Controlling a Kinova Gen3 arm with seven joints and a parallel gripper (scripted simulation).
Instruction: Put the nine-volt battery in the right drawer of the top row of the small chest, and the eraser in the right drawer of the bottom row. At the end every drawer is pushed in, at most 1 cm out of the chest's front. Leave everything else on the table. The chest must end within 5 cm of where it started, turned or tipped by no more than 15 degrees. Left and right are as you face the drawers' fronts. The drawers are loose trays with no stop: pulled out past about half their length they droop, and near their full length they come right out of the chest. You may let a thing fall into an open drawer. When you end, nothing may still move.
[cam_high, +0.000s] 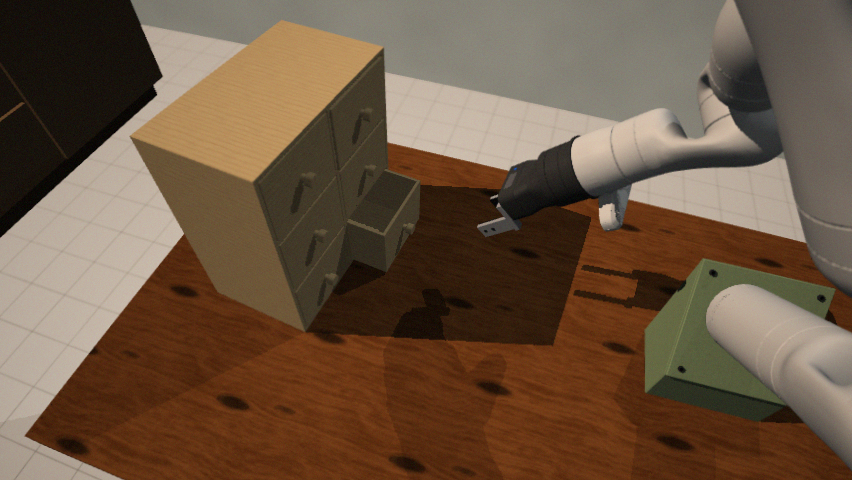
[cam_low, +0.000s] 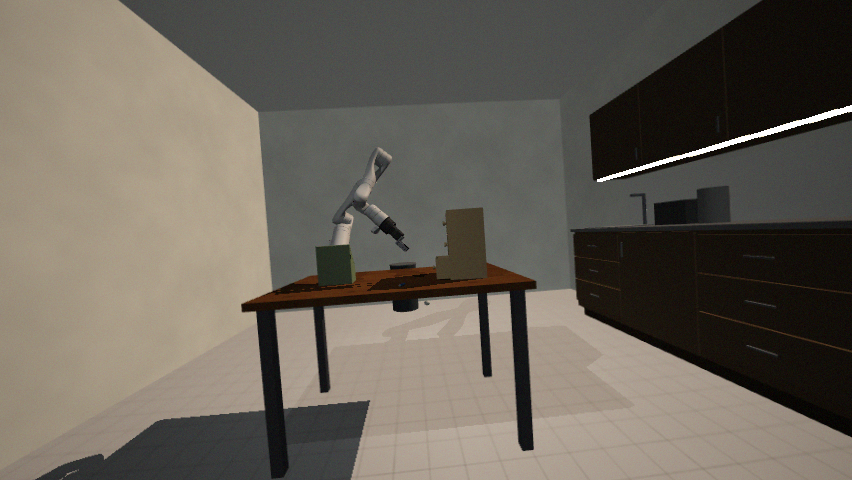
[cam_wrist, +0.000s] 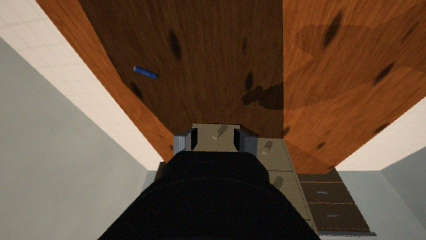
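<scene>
The small chest (cam_high: 256, 101) (cam_low: 468, 244) stands upright with two columns of three drawers. Its right drawer of the bottom row (cam_high: 402, 233) (cam_wrist: 205, 143) is pulled well out and looks level; the visible part of its inside looks empty. The right drawer of the top row (cam_high: 351, 128) and the other drawers look pushed in. My gripper (cam_high: 486, 214) (cam_low: 404, 245) (cam_wrist: 215, 136) is open and empty, high above the table, in front of the chest and tilted toward it. I cannot make out the nine-volt battery or the eraser in any view.
A small blue rod-like thing (cam_wrist: 145, 72) lies on the table (cam_high: 232, 441) (cam_low: 500, 290) in the chest's shadow. A green box (cam_high: 691, 333) (cam_low: 333, 265) stands across the table from the chest's front, with part of the arm above it.
</scene>
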